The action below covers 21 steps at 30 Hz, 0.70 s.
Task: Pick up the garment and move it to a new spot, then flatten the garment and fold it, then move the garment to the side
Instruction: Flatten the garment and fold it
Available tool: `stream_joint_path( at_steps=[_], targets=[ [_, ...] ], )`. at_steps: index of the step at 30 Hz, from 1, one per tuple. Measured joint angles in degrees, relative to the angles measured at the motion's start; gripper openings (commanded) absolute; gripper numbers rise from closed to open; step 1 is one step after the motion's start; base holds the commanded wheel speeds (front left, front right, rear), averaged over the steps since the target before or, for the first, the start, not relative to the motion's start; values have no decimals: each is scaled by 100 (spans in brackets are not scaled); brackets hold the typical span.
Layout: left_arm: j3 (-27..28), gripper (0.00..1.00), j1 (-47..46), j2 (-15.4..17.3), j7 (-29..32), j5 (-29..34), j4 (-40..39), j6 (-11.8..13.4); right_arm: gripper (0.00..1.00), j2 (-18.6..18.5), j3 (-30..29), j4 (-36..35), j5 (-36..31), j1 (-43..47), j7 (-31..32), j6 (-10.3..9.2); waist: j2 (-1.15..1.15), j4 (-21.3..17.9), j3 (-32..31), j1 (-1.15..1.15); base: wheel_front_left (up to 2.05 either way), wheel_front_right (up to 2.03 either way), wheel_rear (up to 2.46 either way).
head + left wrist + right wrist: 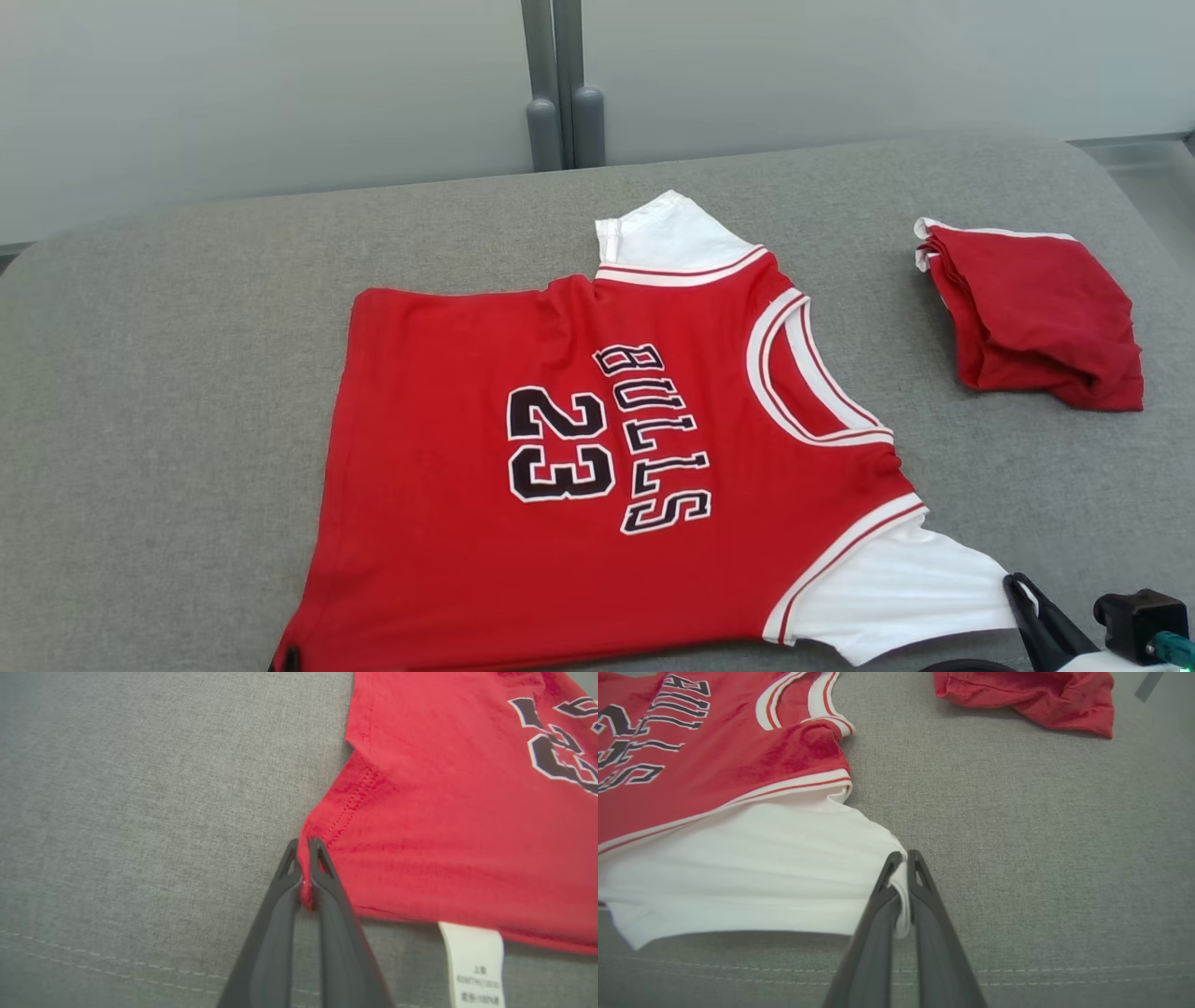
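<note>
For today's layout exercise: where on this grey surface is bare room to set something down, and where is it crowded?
Free: the grey surface left of the jersey, and the strip behind it. Crowded: the right, by the folded red garment.

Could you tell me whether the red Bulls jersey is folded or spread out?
Spread out: the jersey lies open on the grey surface, number and lettering fully showing.

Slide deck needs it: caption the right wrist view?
Right claw shut on the white sleeve of the red jersey; second red garment lies apart.
</note>
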Motion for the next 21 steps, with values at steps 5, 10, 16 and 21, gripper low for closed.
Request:
stream_joint_path(
  at_steps=[5,10,16,21],
  targets=[
    [-230,0,16,16,0,3,-708,10,0,-26,-71,-454,116,-35,0,-3,0,165,-91,0,0,0,0],
    [-431,0,-500,31,0,-24,-1139,19,0,-36,-80,-693,115,-630,0,-9,0,198,103,0,0,0,0],
    [-541,0,-1336,33,-1,-27,-935,23,0,16,-5,-321,-104,-1696,-1,-10,0,225,515,0,0,0,0],
    [-662,0,-1885,32,0,13,-527,24,0,145,69,142,-285,-2360,0,-11,0,278,876,0,0,0,0]
  ],
)
